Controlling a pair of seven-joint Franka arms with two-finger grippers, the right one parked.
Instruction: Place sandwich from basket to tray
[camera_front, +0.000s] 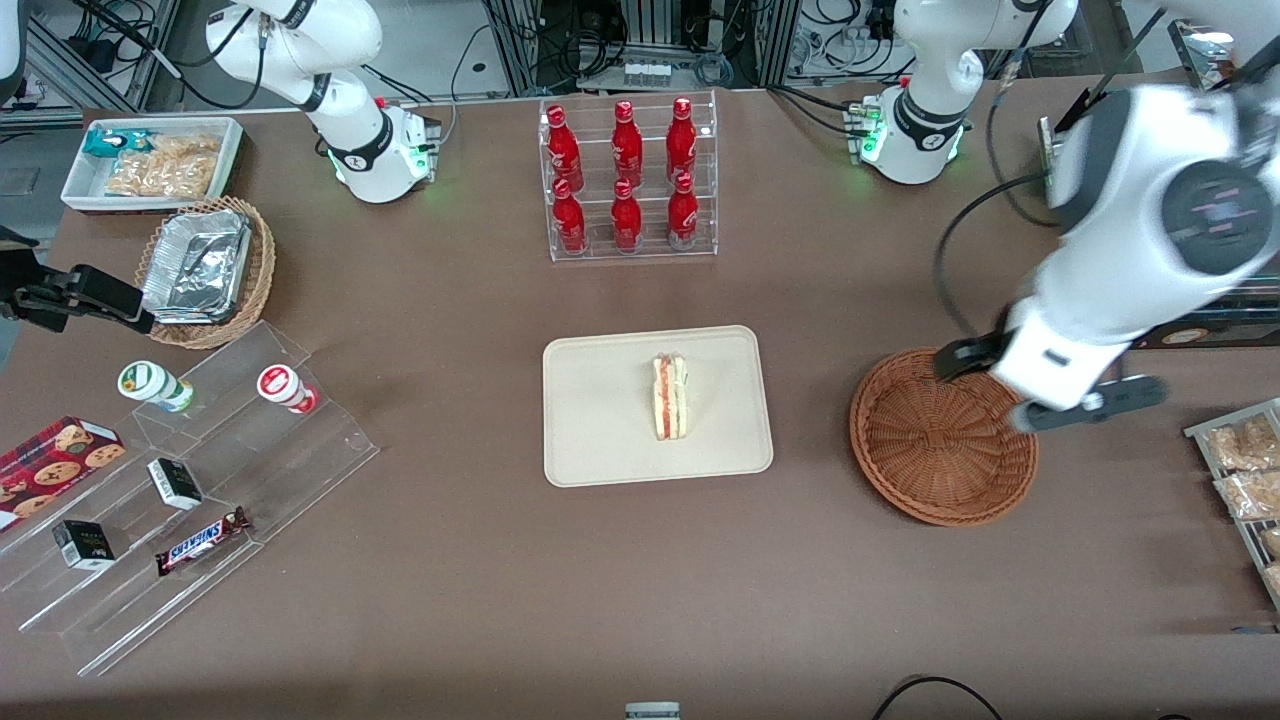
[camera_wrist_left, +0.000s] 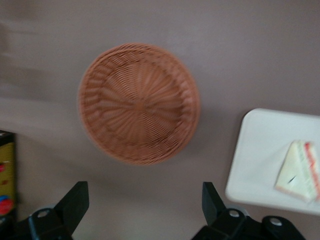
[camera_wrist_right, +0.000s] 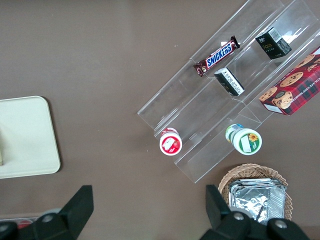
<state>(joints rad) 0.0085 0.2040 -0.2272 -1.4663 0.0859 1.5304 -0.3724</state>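
The sandwich (camera_front: 669, 396) lies on its side on the cream tray (camera_front: 600, 440) at the middle of the table. The reddish-brown wicker basket (camera_front: 935, 450) stands beside the tray, toward the working arm's end, and holds nothing. My left gripper (camera_front: 1030, 380) hovers above the basket's rim on the working arm's side, open and empty. In the left wrist view the fingers (camera_wrist_left: 77, 197) stand wide apart around bare table at the gripper (camera_wrist_left: 144, 197), with the basket (camera_wrist_left: 137, 102), the tray (camera_wrist_left: 255, 160) and the sandwich (camera_wrist_left: 300, 171) in sight.
A clear rack of red bottles (camera_front: 628, 180) stands farther from the camera than the tray. A tan basket with foil containers (camera_front: 205, 270), a white snack bin (camera_front: 150, 160) and a clear stepped shelf (camera_front: 190, 480) lie toward the parked arm's end. Snack bags (camera_front: 1245, 470) lie near the basket.
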